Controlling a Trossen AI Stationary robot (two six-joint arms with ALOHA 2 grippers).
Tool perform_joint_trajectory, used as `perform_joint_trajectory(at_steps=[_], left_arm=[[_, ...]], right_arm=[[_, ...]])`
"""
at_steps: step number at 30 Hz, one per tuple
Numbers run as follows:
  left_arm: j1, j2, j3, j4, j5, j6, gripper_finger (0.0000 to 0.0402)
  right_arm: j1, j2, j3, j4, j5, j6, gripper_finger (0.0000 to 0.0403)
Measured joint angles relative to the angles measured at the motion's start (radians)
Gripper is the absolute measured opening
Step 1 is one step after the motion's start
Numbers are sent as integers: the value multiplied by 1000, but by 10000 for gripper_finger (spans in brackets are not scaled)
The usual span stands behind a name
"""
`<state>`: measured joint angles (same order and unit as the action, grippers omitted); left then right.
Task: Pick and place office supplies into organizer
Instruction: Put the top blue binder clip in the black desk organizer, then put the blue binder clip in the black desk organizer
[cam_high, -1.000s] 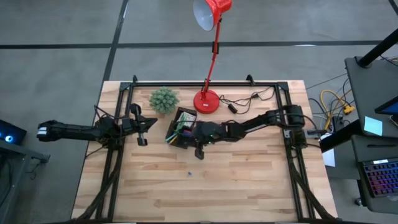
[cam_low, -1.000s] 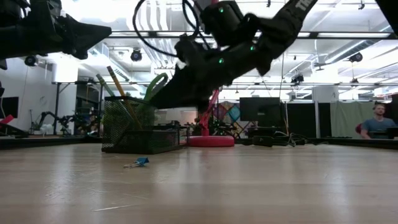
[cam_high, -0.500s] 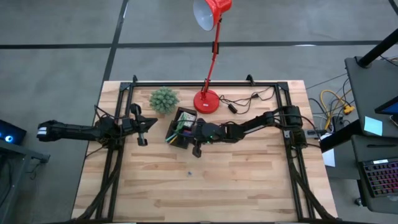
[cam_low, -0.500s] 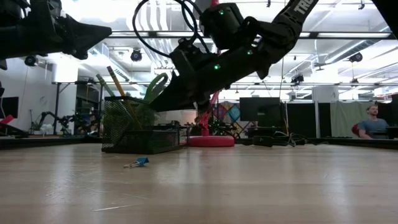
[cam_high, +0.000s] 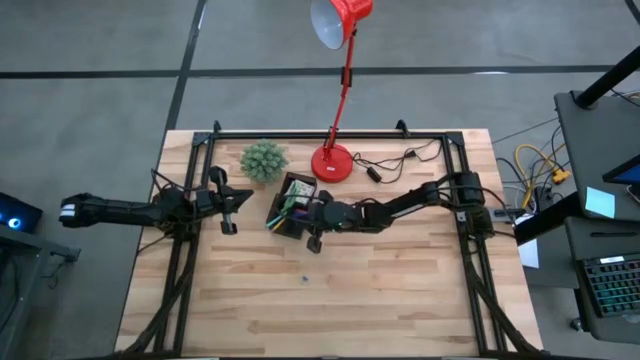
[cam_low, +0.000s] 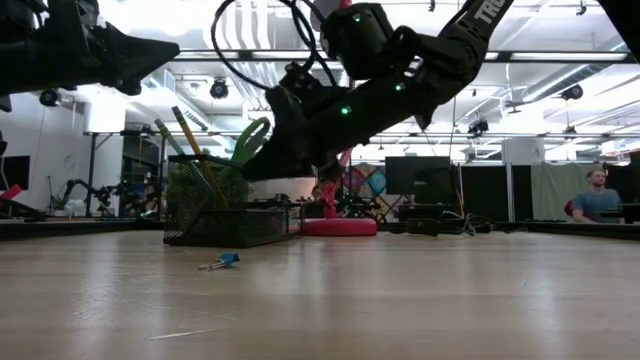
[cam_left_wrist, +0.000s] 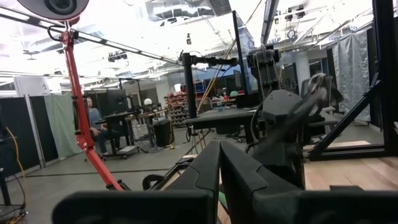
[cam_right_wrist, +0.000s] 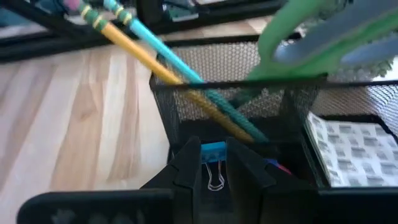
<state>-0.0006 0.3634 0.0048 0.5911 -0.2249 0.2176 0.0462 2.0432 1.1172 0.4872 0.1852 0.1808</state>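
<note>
The black mesh organizer (cam_high: 284, 194) stands left of the table's middle. It holds a yellow pencil (cam_right_wrist: 143, 53), a green pen (cam_right_wrist: 186, 70), green-handled scissors (cam_right_wrist: 323, 31) and a white dotted pad (cam_right_wrist: 351, 149). My right gripper (cam_right_wrist: 214, 152) hovers at the organizer's right side (cam_high: 305, 218), shut on a small blue binder clip (cam_right_wrist: 213, 151). Its fingers slant down toward the mesh wall (cam_low: 258, 168). A second blue clip (cam_low: 222, 261) lies on the table nearer the front edge. My left gripper (cam_high: 232, 200) waits shut at the table's left. My right gripper pinches the blue binder clip between its two fingers (cam_right_wrist: 186, 167). The clip's blue body (cam_right_wrist: 213, 149) shows at the fingertips and its silver wire handle (cam_right_wrist: 216, 177) runs back between them. The fingers slant down from the table's right. The clip is clear of the table, just before the organizer's wall.
A red desk lamp's round base (cam_high: 332, 162) and a small green spiky plant (cam_high: 263, 160) stand just behind the organizer. A black cable (cam_high: 385, 165) trails to the lamp's right. Bare wood (cam_high: 330, 300) stretches toward the near edge.
My right gripper has tipped its fingers further down and sunk a little toward the organizer, keeping hold of the blue clip.
</note>
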Motion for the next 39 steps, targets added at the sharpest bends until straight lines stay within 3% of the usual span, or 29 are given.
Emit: perform_joint_trajectory(at_steps=[9,24,39], left_arm=[[0,0,0,0,0,0,0],[0,1,0,-1,0,0,0],[0,1,0,-1,0,0,0]], right_arm=[[4,66,3,73,-1,10,54],[4,70,24,73,-1,20,57],[4,70,24,69,-5,29,123]])
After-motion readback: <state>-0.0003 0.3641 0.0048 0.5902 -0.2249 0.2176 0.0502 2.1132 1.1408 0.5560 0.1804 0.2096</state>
